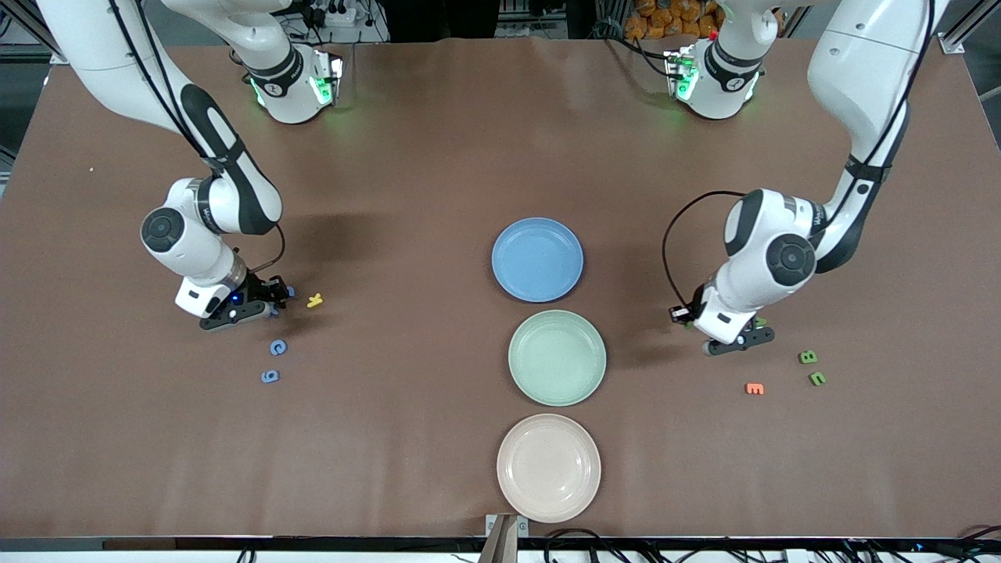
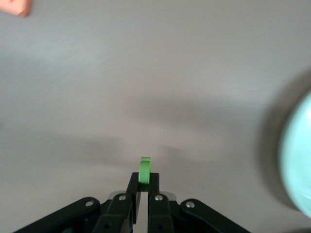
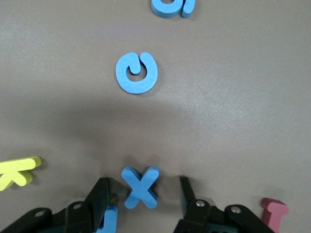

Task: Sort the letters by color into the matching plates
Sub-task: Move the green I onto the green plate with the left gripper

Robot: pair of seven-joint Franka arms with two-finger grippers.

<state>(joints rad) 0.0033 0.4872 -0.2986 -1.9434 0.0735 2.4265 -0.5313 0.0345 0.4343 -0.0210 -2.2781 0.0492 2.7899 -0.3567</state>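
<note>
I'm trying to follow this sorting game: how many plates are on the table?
3. They line up mid-table: the blue plate farthest from the front camera, the mint green plate next, the beige-pink plate nearest. None seems hidden.

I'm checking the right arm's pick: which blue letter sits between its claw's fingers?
The blue X, flat on the table between the right claw's open fingers; the blue G lies clear of the claw.
</note>
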